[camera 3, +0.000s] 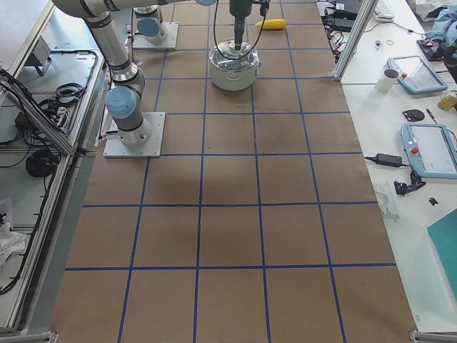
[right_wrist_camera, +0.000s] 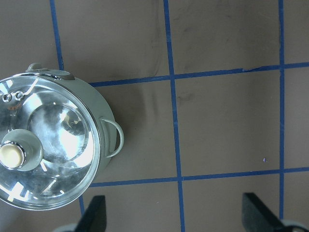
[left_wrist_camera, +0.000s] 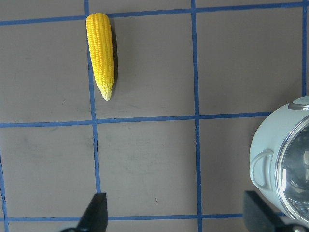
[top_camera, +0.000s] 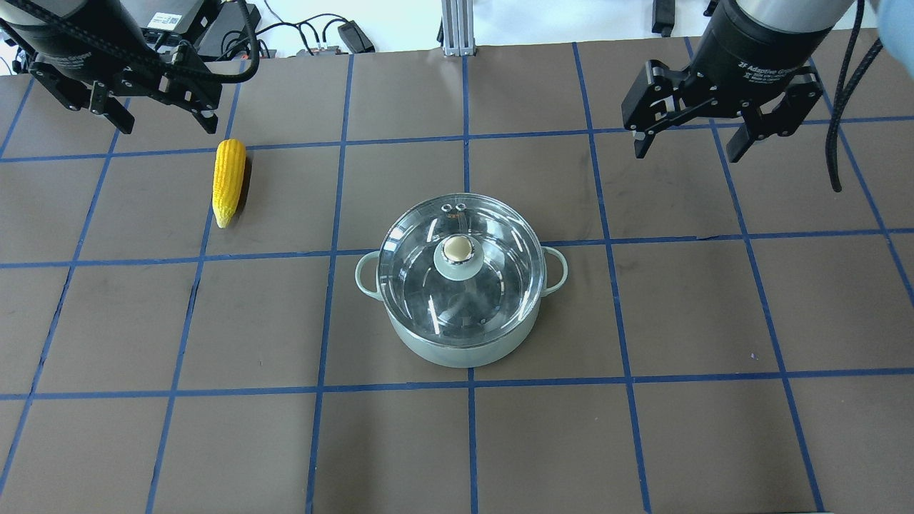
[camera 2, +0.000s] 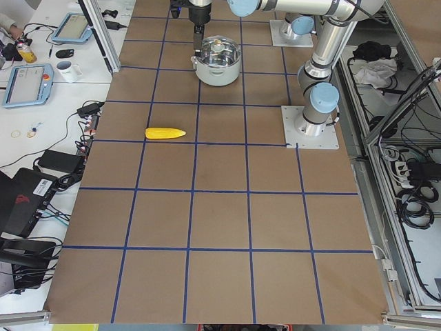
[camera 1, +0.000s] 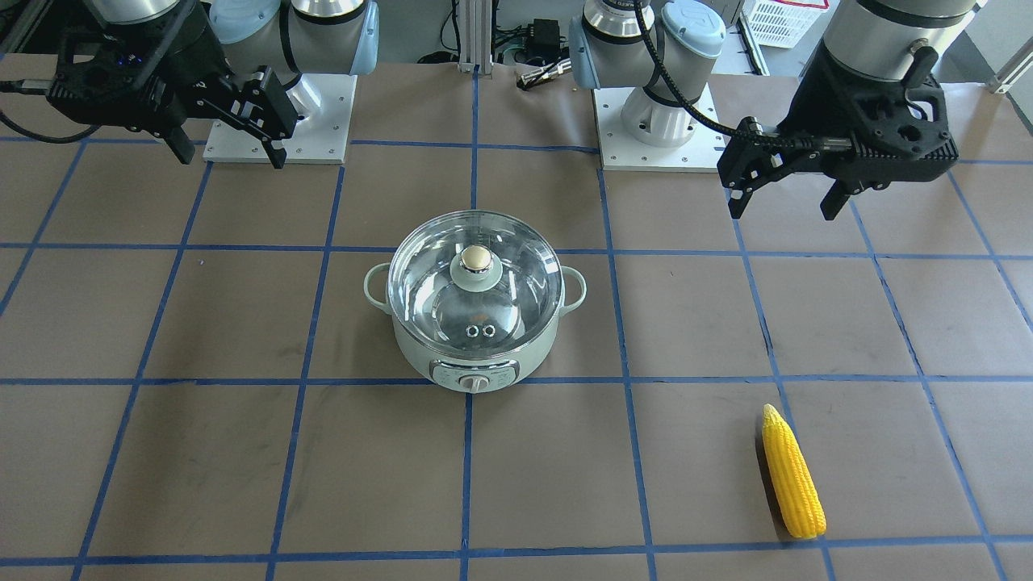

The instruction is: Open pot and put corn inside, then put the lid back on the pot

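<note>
The round clear glass lid sits on the round mint-green pot. We judge it slippery and fragile, so we would hold its gold-topped knob. The stiff yellow corn cob lies well apart from the pot, on its left-arm side. The left gripper and right gripper gape wide, empty. The front-facing and right wrist views show the pot's dial.

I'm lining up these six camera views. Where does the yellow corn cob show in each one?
Front-facing: the bright yellow corn cob lies lower right.
Overhead: cob upper left.
Exterior left: cob left of centre, nearer the camera than the pot.
Exterior right: cob at the top, beyond the pot.
Left wrist: cob upper left.
Right wrist: not in it.
Shared landmark: the round mint-green pot, visible in all six.
</note>
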Robot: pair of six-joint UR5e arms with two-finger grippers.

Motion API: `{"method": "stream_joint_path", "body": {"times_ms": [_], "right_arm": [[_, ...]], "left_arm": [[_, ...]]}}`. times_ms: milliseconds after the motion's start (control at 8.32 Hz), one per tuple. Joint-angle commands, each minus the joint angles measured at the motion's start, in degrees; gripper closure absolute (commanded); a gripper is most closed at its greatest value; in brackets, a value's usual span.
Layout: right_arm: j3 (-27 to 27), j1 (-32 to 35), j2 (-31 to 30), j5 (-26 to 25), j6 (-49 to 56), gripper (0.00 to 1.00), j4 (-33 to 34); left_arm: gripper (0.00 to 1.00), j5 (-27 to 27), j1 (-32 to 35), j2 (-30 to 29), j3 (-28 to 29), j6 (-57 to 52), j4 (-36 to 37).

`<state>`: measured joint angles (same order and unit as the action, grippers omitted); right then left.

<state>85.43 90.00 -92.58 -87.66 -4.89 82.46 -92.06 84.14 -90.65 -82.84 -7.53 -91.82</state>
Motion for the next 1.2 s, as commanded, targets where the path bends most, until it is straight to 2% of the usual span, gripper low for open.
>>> {"method": "stream_joint_path", "body": {"times_ms": [0, 361, 722, 1082], "right_arm": [[0.0, 0.0, -0.1, 0.2, 0.2, 0.0, -0.2], [0.0, 0.6, 0.1, 0.2, 0.3, 0.0, 0.1], [0.7, 0.5, 0.6, 0.1, 6.7, 0.0, 0.5], [0.6, 1.4, 3.1, 1.2, 3.2, 0.0, 2.2]], "left_arm": [[0.0, 0.3, 0.1, 0.0, -0.2, 0.1, 0.0], [0.0, 0.6, -1.5, -2.9, -0.4, -1.2, 2.9], [0.0, 0.6, -5.5, -13.2, -0.6, -7.6, 15.5], [0.0, 0.7, -8.8, -23.1, -0.6, -15.3, 26.5]]}}
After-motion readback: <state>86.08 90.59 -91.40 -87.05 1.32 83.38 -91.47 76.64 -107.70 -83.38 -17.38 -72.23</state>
